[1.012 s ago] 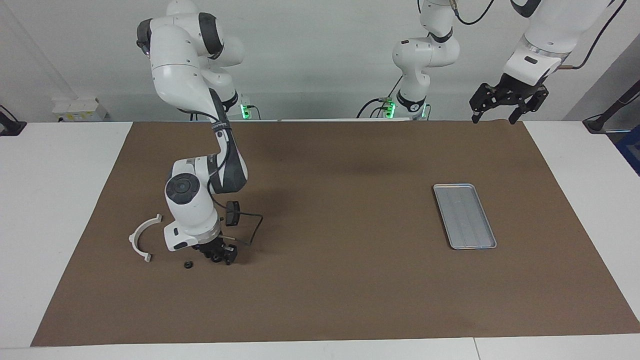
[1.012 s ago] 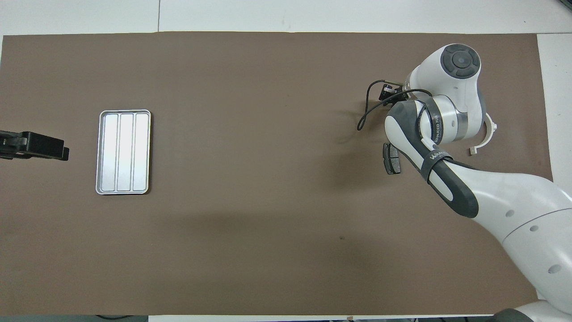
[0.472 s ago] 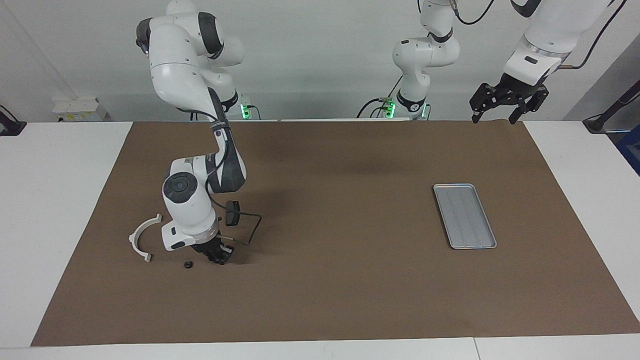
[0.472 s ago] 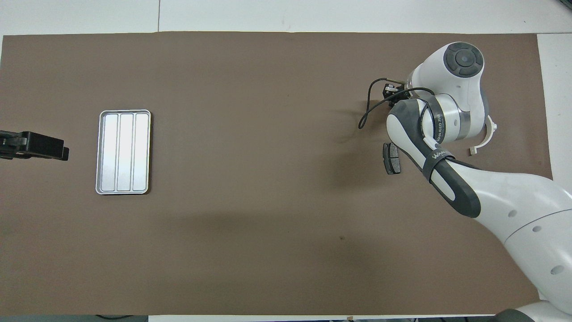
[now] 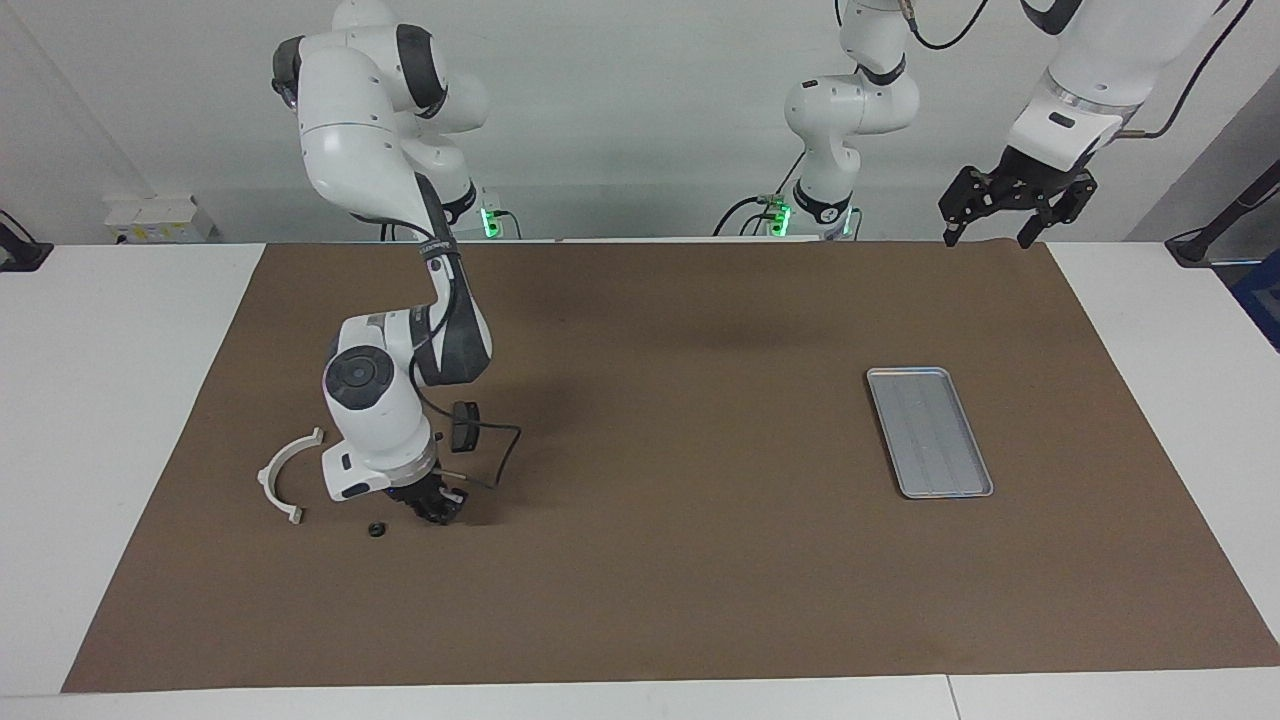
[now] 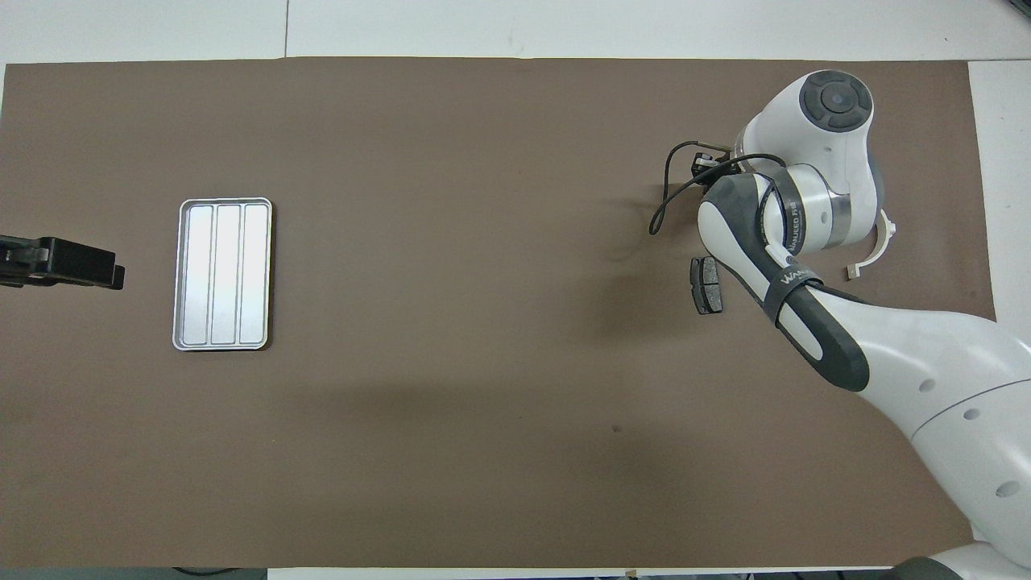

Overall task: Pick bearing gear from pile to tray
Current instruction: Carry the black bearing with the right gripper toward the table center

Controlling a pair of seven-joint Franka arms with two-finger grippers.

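Note:
The pile lies at the right arm's end of the mat: a white half-ring bracket (image 5: 285,475) (image 6: 882,242), a dark grey pad plate (image 6: 706,286) and a tiny black round piece (image 5: 377,529). My right gripper (image 5: 437,512) is low over the mat beside that round piece, apart from it, with its fingertips drawn together. Whether anything sits between them is hidden. In the overhead view the wrist covers it. The silver tray (image 5: 930,432) (image 6: 223,274) lies bare at the left arm's end. My left gripper (image 5: 985,240) (image 6: 105,274) waits open in the air there.
A brown mat (image 5: 680,580) covers most of the white table. A black wrist camera (image 5: 465,425) with a looping cable hangs off the right arm's wrist just above the mat.
The right gripper's fingers have drawn together from a wide spread, and the hand has shifted slightly sideways. The loose round piece and the left arm have not moved.

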